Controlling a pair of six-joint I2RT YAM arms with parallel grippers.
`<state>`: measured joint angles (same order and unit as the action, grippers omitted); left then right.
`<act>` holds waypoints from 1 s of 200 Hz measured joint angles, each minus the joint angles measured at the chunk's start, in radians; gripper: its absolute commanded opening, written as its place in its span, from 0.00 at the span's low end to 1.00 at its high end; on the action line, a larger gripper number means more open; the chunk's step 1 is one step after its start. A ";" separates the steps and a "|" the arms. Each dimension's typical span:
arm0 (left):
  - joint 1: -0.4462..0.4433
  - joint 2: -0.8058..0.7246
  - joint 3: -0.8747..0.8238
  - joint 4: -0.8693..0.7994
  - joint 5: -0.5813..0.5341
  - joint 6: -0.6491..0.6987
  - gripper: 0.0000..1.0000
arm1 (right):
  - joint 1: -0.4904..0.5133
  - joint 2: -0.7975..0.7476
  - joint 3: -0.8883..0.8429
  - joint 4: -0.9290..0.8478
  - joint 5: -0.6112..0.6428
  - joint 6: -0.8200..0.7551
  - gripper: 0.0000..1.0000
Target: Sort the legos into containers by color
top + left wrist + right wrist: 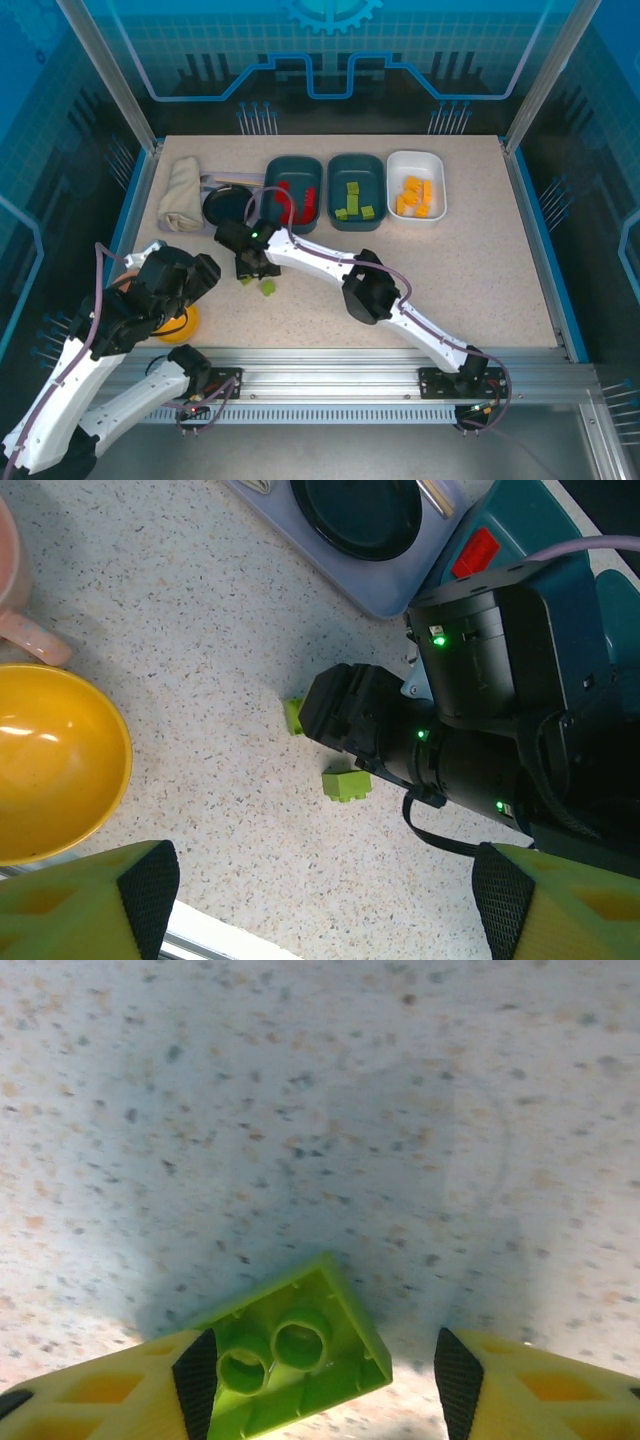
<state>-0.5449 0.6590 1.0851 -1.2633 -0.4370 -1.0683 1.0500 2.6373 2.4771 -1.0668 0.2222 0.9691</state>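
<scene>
Right gripper (245, 267) released, fingers straddling a green lego (290, 1360) just nearside of black dish (228, 205); left gripper (320, 915) released, empty, farther nearside.

table (300, 1110): matt, speckled, stone-like | brick (290, 1360): glossy smooth plastic | bowl (50, 760): glossy, reflective | trays (290, 162): smooth plastic, slight sheen | towel (180, 195): soft wrinkled cloth | rail (330, 375): brushed metal

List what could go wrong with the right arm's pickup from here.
The green brick lies skewed and off-centre in the open right pincer, hard by one finger; closing may twist it or pop it out. A second green brick lies close beside that pincer and could be knocked aside.
</scene>
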 measured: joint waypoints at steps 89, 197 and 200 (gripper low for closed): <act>-0.002 0.097 -0.080 0.221 0.201 0.077 0.81 | -0.197 -0.431 -0.726 0.090 0.053 -0.044 0.52; -0.035 0.311 -0.108 0.511 0.431 0.180 0.81 | -0.259 -0.704 -0.974 0.116 0.045 0.052 0.82; -0.035 0.316 -0.108 0.515 0.435 0.182 0.81 | -0.259 -0.704 -0.974 0.116 0.038 0.059 0.83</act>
<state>-0.5804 0.9749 0.9771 -0.7486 -0.0025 -0.8864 0.7906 1.9331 1.5032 -0.9508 0.2600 1.0283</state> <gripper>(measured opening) 0.807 0.800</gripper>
